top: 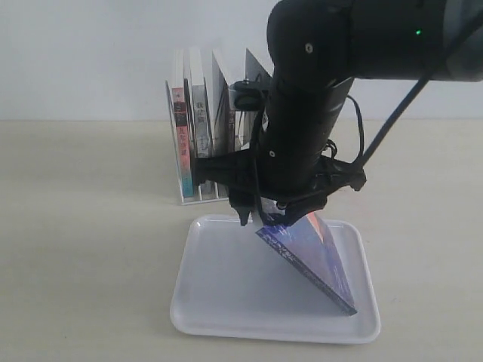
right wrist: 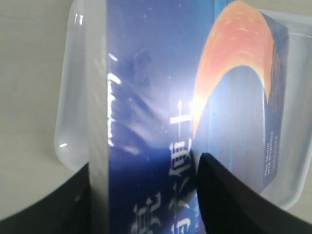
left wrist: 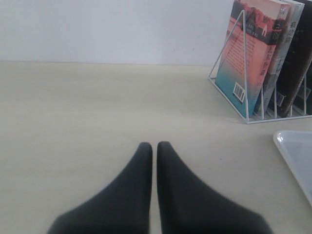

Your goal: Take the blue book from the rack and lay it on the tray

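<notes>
Two grippers are to be accounted for. Furthest left, the left gripper (left wrist: 154,146) is seen with its fingers pressed almost together and nothing between them, low over the table and well apart from the rack (left wrist: 245,87). Further right, the tray (top: 226,302) is laid just in front of the rack. The book (top: 313,256) is found on it, tilted. Its lower edge is rested near the tray's front right corner and its upper edge is raised towards the back edge, between the jaws of the right gripper (top: 266,217). These are spread wider than the book is thick (so no clamp is judged).

The book is judged light, thin, bendable and glossy, hence slippery. It is best taken across its thickness near the spine.

Whether a finger touches the cover cannot be told. Part of the title is washed out by glare, and the rack's right slots are hidden behind the arm.
</notes>
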